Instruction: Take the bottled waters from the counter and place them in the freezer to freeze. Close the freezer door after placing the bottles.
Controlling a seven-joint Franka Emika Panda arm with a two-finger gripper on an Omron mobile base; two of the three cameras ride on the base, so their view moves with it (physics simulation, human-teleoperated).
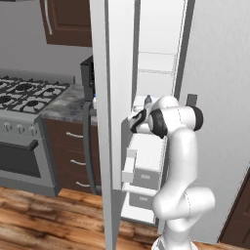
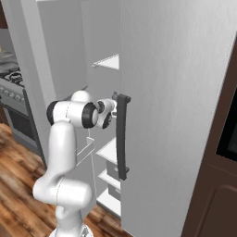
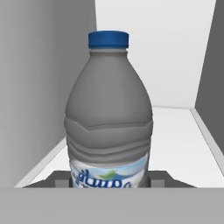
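At the far left of the left base view, a stove (image 1: 22, 95) is seen. Just right of it lies the counter (image 1: 68, 105), against which the freezer door (image 1: 105, 122) is swung wide open, so that the compartment is reachable by the arm. Further right, the freezer (image 1: 156, 63) is exposed, with white shelves above and drawers (image 1: 146, 178) below. The arm is bent at mid height so that the wrist reaches into the compartment just above a shelf.

In the hand view, a grey bottle (image 3: 108, 118) with a blue cap (image 3: 108, 39) is seen upright and close to the camera. The claw (image 3: 109, 181) is closed narrowly on the bottle's lower body, a finger (image 3: 59, 179) being visible at each side of the label. The low grip is judged to keep the bottle vertical for setting down. A white shelf (image 3: 175, 135) stretches beneath and behind it, between grey walls. Whether the base touches the shelf cannot be told. The bottle is thus inside the freezer, not yet released. The plain fridge door (image 2: 185, 115) stands shut at the right.
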